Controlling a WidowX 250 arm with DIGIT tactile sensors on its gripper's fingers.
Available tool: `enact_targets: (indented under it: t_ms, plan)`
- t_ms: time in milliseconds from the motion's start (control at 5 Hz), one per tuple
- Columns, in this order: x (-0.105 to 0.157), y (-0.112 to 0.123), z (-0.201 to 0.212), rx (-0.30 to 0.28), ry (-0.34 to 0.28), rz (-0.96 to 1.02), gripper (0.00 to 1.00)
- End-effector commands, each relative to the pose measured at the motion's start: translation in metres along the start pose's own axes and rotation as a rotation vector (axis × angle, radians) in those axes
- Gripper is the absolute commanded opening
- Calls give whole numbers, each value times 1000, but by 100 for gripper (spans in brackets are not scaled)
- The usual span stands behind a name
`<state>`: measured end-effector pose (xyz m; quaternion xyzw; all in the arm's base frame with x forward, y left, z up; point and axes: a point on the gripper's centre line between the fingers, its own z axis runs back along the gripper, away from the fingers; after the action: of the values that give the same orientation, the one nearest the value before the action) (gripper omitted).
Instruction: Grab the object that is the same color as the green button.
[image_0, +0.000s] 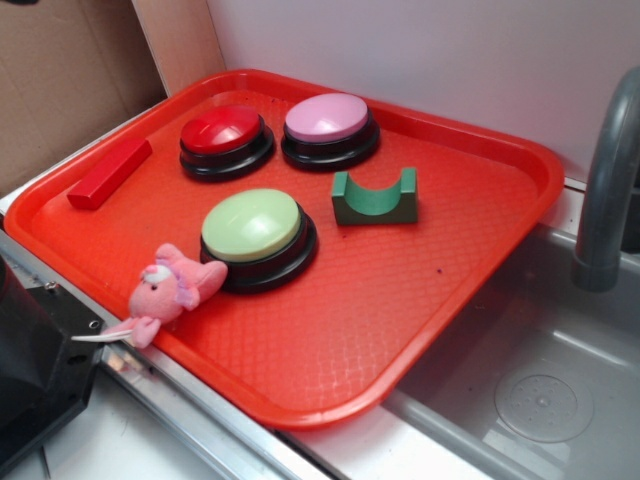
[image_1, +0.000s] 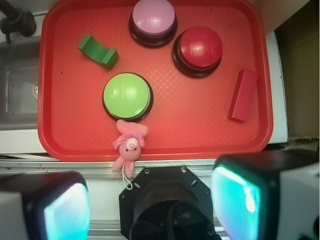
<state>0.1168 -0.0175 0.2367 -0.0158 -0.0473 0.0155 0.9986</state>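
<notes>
Green block (image_1: 98, 51) lies far ahead of open pincer (image_1: 150, 210).

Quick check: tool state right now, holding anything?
Tool: open, empty, pads wide apart, high above the tray; green block untouched.

A green arch block (image_0: 374, 197) sits beside the green button (image_0: 252, 226) on the tray (image_0: 400, 310).

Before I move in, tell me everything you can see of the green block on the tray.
The green block is small, dark green and looks like painted wood. It is arch-shaped, with a half-round notch facing up. It lies flat on the red tray, between the pink button and the green button, touching neither. Nothing touches it but the tray.
</notes>
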Motion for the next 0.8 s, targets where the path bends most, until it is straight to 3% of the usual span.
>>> enact_targets:
  t_ms: [0,200,600]
  plan:
    - [0,0,0,0,0,0,100]
    - [7,-2,-3,10,-4,-58,100]
    - [52,-21,-27,43,-58,-301,100]
